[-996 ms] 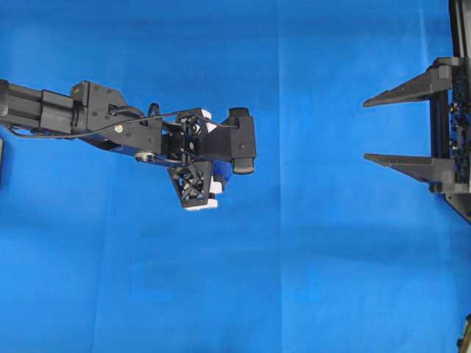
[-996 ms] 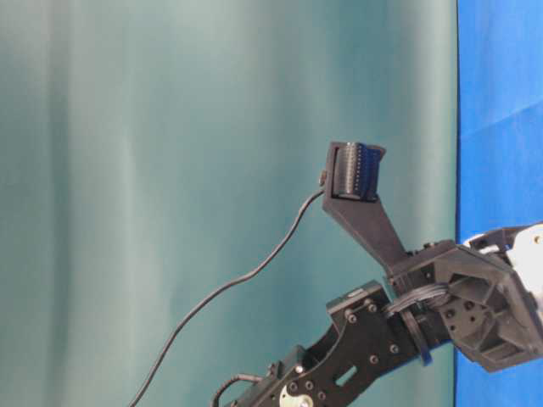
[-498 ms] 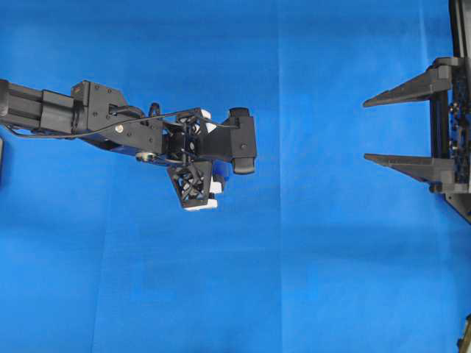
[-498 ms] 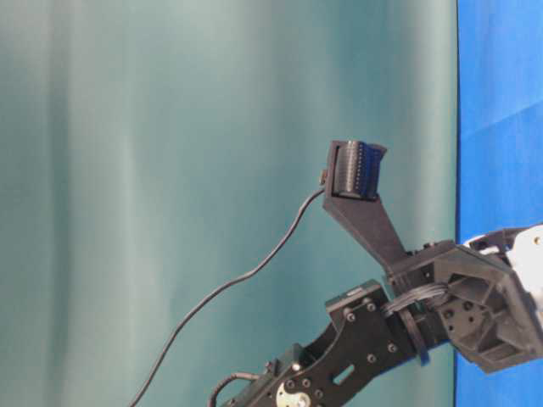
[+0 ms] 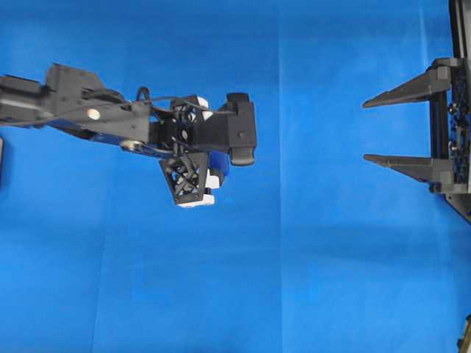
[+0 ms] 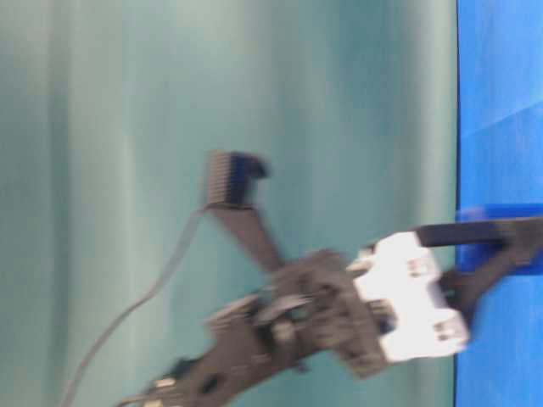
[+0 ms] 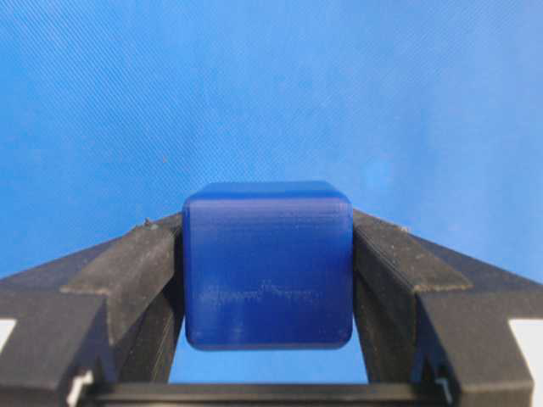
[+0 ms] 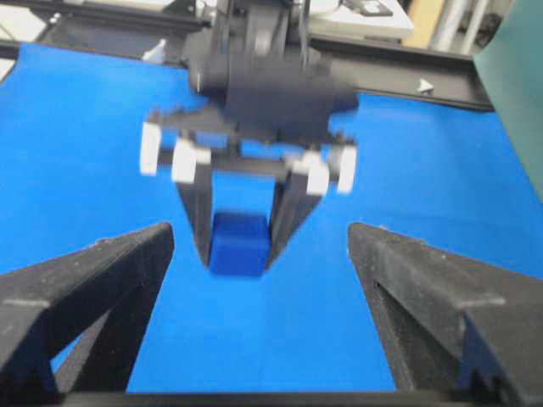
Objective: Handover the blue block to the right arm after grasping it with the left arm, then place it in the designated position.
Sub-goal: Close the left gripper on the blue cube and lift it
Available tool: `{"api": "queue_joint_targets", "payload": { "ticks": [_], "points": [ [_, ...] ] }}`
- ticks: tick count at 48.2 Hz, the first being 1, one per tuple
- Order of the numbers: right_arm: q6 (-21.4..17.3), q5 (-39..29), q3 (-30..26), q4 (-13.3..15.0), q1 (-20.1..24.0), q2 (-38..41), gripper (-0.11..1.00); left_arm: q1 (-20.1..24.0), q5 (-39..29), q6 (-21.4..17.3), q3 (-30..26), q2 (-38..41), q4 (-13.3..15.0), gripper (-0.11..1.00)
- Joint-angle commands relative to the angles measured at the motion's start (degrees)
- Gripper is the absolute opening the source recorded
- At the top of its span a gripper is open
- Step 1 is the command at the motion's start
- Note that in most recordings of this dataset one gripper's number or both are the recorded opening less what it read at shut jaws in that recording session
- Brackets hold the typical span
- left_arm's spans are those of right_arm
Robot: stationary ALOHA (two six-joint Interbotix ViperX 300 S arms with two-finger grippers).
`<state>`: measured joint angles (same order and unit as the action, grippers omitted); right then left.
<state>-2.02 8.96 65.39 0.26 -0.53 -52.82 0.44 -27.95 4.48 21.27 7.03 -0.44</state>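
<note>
Between the two black fingers (image 7: 140, 271) of the left hand (image 8: 240, 227) sits the blue block (image 7: 267, 264), pinched on two opposite faces with its front and underside bare. That hand is closed about halfway, stopped by the block itself, and it hangs over the left-middle of the blue surface (image 5: 316, 294). In the overhead view only a sliver of the block shows under the hand. Well apart to the right, the right hand (image 5: 366, 129) waits with its fingers (image 5: 401, 90) spread as wide as they go, holding nothing.

The main risk is the handover. The block is small and the left fingers cover most of its two sides — so the right hand has little free face to close on. If it comes in off-line it could strike the left fingers or nudge the block askew. If the left hand lets go before the right has a firm pinch, the block would likely drop to the surface. The table-level view is blurred — fast motion could also shift the block in the grip.
</note>
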Motion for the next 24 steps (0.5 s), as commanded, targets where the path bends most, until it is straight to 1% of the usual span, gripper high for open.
{"api": "queue_joint_targets", "payload": {
  "ticks": [1,17,24],
  "points": [
    [-0.1,0.2,-1.5,0.1,-0.1,0.4,0.97,-0.4,-2.5,-0.1,-2.5,-4.7,-0.1,0.49],
    [-0.2,0.2,-1.6,0.1,0.0,0.4,0.97,-0.4,-12.0,-0.3,-9.0,-10.6,-0.1,0.49],
    [-0.3,0.2,-1.6,0.1,-0.1,0.4,0.97,-0.4,-14.0,-0.5,-11.2,-12.4,-0.1,0.49]
  ]
}}
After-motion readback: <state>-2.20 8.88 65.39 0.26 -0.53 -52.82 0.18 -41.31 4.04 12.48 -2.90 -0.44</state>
